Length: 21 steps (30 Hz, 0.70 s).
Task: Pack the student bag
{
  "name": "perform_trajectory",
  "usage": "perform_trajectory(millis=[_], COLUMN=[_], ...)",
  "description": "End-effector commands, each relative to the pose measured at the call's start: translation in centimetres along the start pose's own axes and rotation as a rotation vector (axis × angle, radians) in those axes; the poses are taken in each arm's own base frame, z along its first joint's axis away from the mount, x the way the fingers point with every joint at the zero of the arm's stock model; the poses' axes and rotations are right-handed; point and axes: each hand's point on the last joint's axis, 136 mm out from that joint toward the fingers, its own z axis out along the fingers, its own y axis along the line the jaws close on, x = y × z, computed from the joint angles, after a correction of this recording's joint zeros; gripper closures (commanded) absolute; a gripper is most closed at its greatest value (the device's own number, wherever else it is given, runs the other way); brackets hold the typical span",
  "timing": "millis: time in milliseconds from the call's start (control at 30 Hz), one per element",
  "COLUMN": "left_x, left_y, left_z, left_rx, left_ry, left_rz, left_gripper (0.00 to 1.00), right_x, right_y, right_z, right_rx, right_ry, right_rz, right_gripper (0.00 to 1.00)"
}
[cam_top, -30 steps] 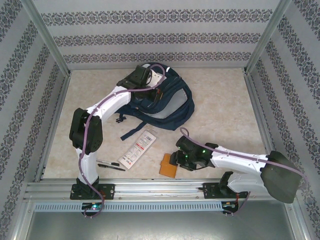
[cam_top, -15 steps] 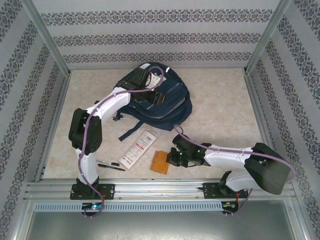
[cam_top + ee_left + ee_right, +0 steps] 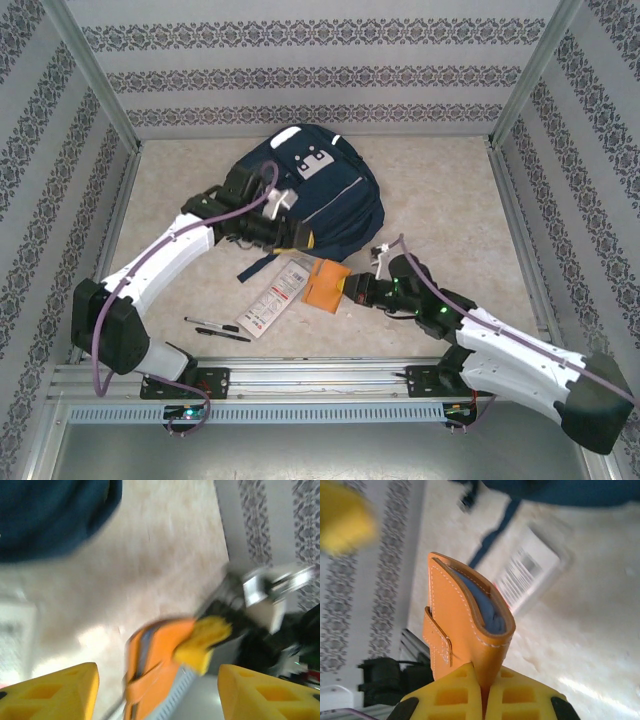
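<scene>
The student bag (image 3: 318, 190), a big navy backpack with white patches, lies at the back centre of the table; its blue fabric also fills the top left of the left wrist view (image 3: 50, 515). My right gripper (image 3: 352, 288) is shut on an orange leather wallet (image 3: 325, 285), which stands up from its fingers (image 3: 465, 625) just in front of the bag. My left gripper (image 3: 298, 238) sits at the bag's near edge, fingers (image 3: 60, 692) wide apart and empty, facing the blurred wallet (image 3: 155, 665).
A white printed packet (image 3: 278, 297) lies left of the wallet, also seen behind it (image 3: 530, 572). Two black pens (image 3: 215, 330) lie near the front left edge. A dark bag strap (image 3: 262, 262) trails onto the table. Patterned walls enclose three sides.
My left arm drew back from the bag's top to its near edge, and the bag now lies flat. My right gripper picked the wallet up from the front edge and carried it toward the bag.
</scene>
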Motion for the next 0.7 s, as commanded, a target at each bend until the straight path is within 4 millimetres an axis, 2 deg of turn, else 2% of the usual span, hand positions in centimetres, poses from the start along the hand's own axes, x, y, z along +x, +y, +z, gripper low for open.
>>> perform_trajectory(millis=[0,167,267,400,433,467,533,567,600,667], left_x=[1.8,2.4,2.9,3.6,3.7,3.8,3.9,4.0,4.1,4.6], left_y=[-2.7,-4.2,-4.1,-3.9,-4.1,-4.4,-5.3,-5.8,-6.5,-7.8], left_z=[-0.2,0.4,1.2,1.6,1.5,1.5,1.3,1.0,0.6,-0.3], left_rx=[0.209,0.269,0.261,0.234,0.242,0.254,0.282,0.296,0.320,0.374], left_ry=[0.049,0.007,0.035,0.061,0.066,0.070,0.073,0.069,0.068,0.066], left_rz=[-0.105,-0.010,-0.001,0.021,0.028,0.044,0.097,0.132,0.174,0.271], left_gripper=[0.35,0.39,0.49,0.50,0.53,0.60,0.78,0.89,0.94,0.98], right_x=[-1.7,-1.9,-2.0,-2.4,-2.5,-2.6,-2.6,-2.5,-2.4,-2.1], right_y=[3.7,6.2,7.1,7.5,7.4,7.4,7.6,7.9,8.3,9.0], right_z=[-1.5,-1.2,-1.1,-1.1,-1.1,-1.1,-1.0,-1.0,-1.1,-1.7], right_rx=[-0.116,-0.196,-0.226,-0.239,-0.235,-0.232,-0.238,-0.250,-0.266,-0.309], right_ry=[-0.021,0.037,0.040,0.018,0.016,0.015,0.019,0.030,0.044,0.066], right_rz=[-0.106,-0.149,-0.157,-0.151,-0.149,-0.147,-0.150,-0.161,-0.182,-0.236], right_gripper=[1.00,1.00,1.00,1.00,1.00,1.00,1.00,0.86,0.74,0.59])
